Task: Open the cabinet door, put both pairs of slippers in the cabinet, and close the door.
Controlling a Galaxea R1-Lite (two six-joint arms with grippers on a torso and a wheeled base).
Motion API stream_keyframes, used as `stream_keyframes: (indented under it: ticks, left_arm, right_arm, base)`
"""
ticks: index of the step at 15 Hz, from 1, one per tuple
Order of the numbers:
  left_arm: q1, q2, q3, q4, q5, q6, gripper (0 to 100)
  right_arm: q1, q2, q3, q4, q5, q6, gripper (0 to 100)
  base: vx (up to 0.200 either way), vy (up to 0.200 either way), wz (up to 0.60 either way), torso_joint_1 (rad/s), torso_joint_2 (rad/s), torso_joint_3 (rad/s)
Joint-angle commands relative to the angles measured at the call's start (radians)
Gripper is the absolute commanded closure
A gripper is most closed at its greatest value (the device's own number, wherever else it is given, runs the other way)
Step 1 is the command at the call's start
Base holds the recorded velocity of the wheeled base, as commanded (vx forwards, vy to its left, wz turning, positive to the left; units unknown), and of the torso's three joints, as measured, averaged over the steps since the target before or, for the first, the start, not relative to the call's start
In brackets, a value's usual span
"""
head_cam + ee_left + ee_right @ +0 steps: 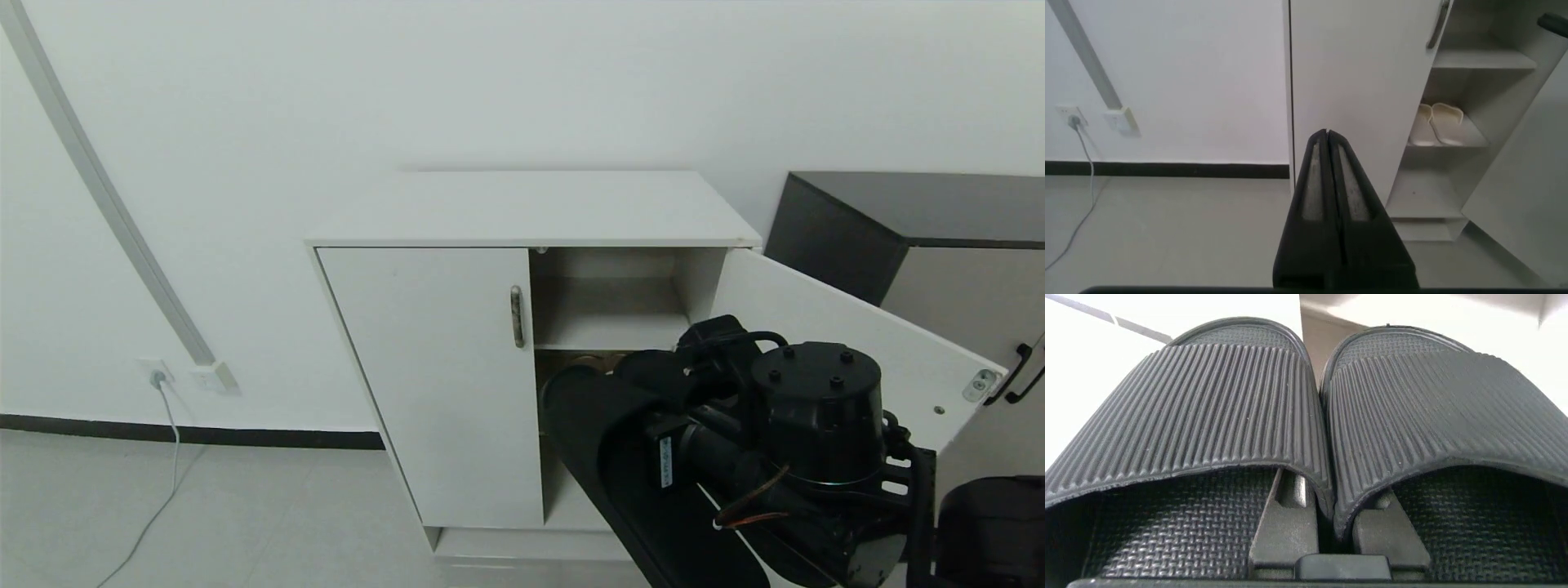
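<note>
The white cabinet (531, 208) has its left door (433, 376) closed and its right door (833, 335) swung open. A pair of black ribbed slippers (620, 457) hangs in front of the open half, toes toward the shelves. My right gripper (1333, 505) is shut on the black slippers (1208, 408), its fingers pinching their inner edges together. A beige pair of slippers (1436, 124) lies on the middle shelf inside. My left gripper (1328, 137) is shut and holds nothing, low and facing the closed door from some distance.
A dark cabinet (922, 212) stands right of the open door. A wall socket with a grey cable (155, 377) and a slanted conduit (106, 196) are at the left. Bare floor (204, 506) lies left of the cabinet.
</note>
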Motion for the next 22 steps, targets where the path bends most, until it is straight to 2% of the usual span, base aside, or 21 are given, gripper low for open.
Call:
stream_keyframes:
  ticks: [1,9,15,19,22]
  left_arm:
    - [0.0,0.001,0.0,0.0,0.0,0.0,100]
    - [0.0,0.001,0.0,0.0,0.0,0.0,100]
    - [0.0,0.001,0.0,0.0,0.0,0.0,100]
    - [0.0,0.001,0.0,0.0,0.0,0.0,100]
    - [0.0,0.001,0.0,0.0,0.0,0.0,100]
  right_arm:
    - [0.0,0.0,0.001,0.0,0.0,0.0,100]
    - [0.0,0.003,0.006,0.0,0.001,0.0,100]
    - [0.0,0.005,0.005,0.0,0.0,0.0,100]
    - [-0.003,0.018,0.003,-0.004,-0.002,-0.002,100]
    - [-0.01,0.061,0.006,-0.068,-0.006,-0.051,100]
  base:
    - [0.0,0.0,0.0,-0.159,0.49,0.32]
    - [0.0,0.0,0.0,-0.127,0.47,0.338]
    - [0.0,0.0,0.0,-0.048,0.44,0.383]
    - [0.0,0.0,0.0,-0.001,0.12,0.11]
    - [0.0,0.0,0.0,0.0,0.0,0.0]
